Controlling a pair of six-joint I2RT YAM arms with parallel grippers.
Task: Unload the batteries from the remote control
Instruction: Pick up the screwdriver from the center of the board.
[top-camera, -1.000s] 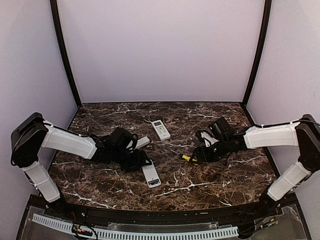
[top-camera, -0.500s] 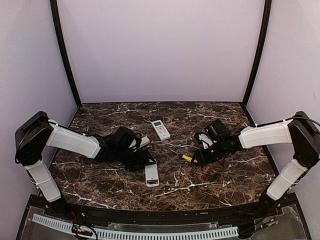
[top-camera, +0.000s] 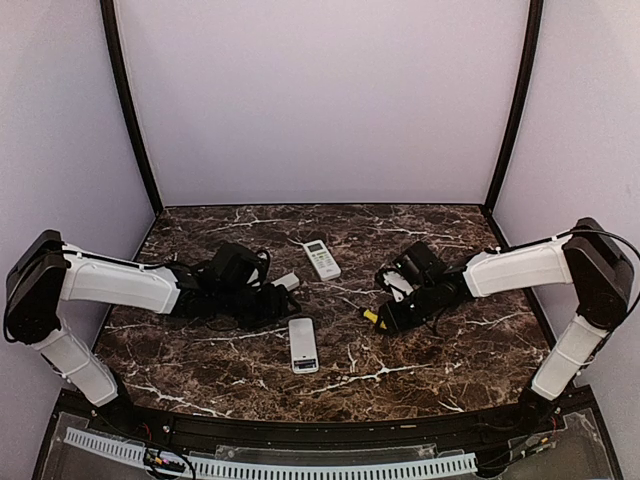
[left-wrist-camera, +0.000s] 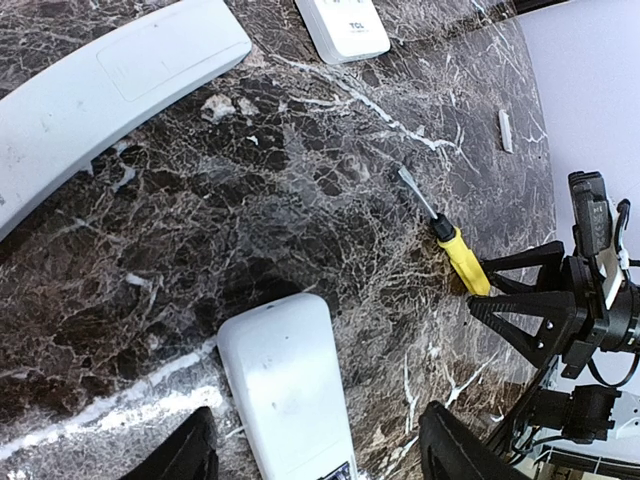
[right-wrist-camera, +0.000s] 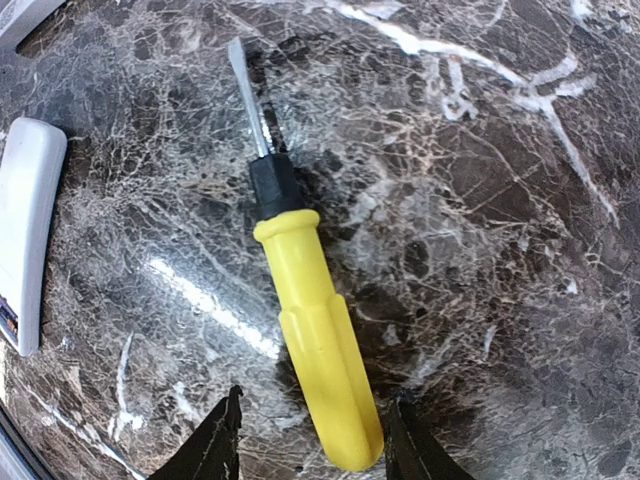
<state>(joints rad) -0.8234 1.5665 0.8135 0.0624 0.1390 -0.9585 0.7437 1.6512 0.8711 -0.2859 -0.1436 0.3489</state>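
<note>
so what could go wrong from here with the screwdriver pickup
The right fingers straddle only the butt end of the yellow screwdriver, so it may pivot or slip out when lifted. The remote between the open left fingers lies loose on the glossy table; prying at it could just push it away.

Soft even light from above, no hard shadows. Right wrist view: screwdriver sharp, white glare streak on table just left of its handle, thin shadow right of its shaft. Both wrist views bow outward far from the screwdriver, toward the edges. Top view coarser, screwdriver just a yellow speck
</note>
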